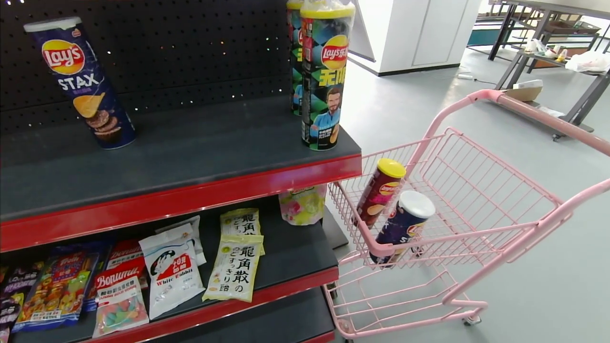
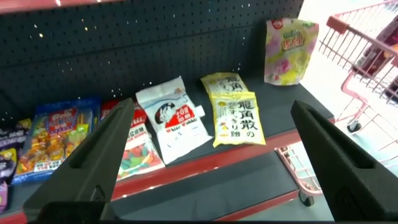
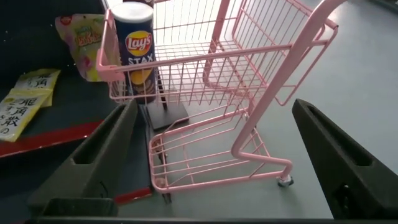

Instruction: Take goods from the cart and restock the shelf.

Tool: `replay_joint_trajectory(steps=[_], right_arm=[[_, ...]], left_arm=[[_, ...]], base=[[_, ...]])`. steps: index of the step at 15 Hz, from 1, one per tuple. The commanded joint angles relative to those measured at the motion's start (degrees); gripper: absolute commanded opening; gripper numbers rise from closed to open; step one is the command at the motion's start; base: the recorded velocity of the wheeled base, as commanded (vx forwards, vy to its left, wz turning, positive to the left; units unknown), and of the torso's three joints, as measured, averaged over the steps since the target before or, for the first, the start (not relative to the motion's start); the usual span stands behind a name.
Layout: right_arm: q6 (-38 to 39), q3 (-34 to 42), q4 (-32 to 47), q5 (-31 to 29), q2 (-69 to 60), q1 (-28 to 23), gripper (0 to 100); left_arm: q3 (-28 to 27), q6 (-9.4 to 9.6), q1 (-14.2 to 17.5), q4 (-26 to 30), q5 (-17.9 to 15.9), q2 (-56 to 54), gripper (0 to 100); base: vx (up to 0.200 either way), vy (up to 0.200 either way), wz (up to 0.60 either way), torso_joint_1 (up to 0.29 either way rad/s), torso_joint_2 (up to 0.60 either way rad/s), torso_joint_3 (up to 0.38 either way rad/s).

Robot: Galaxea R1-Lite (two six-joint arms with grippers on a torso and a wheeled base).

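Observation:
A pink cart [image 1: 538, 114] stands to the right of the shelf and holds two chip cans: a maroon one with a yellow lid [image 1: 381, 190] and a dark blue one with a white lid [image 1: 402, 226]. On the upper shelf board [image 1: 190, 143] a dark blue can [image 1: 81, 81] leans at the left, and two green cans [image 1: 324, 76] stand at the right end. My left gripper [image 2: 211, 168] is open in front of the lower shelf's snack bags [image 2: 177, 118]. My right gripper [image 3: 214, 168] is open, short of the cart [image 3: 264, 106], with the blue can [image 3: 137, 53] ahead of it.
The lower shelf [image 1: 286, 257] carries several snack bags, among them a white one [image 1: 171, 271] and yellow ones [image 1: 236, 267]. A pale yellow bag [image 1: 302, 205] stands at its right end beside the cart. Tables [image 1: 562, 57] stand far off on the grey floor.

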Motion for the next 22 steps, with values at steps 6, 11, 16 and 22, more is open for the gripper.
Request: replay_joint_trajectory(steps=[6, 11, 16, 22], right_arm=[[-0.3, 0.0, 0.0, 0.0, 0.0, 0.0, 100], [1.9, -6.8, -0.5, 1.1, 5.8, 1.4, 100], [8.9, -37.1, -0.6, 9.9, 40.3, 6.3, 100], [8.3, -26.9, -28.2, 20.9, 76.4, 6.7, 100]], left_arm=[[0.0, -0.01, 0.0, 0.0, 0.0, 0.1, 100], [0.0, 0.08, 0.0, 0.0, 0.0, 0.1, 100], [0.0, 0.08, 0.0, 0.0, 0.0, 0.1, 100], [0.0, 0.08, 0.0, 0.0, 0.0, 0.1, 100]], base=[[0.000, 0.000, 0.00, -0.149, 0.49, 0.337], [0.000, 0.000, 0.00, -0.019, 0.07, 0.059], [0.000, 0.000, 0.00, 0.000, 0.00, 0.000], [0.000, 0.000, 0.00, 0.000, 0.00, 0.000]])
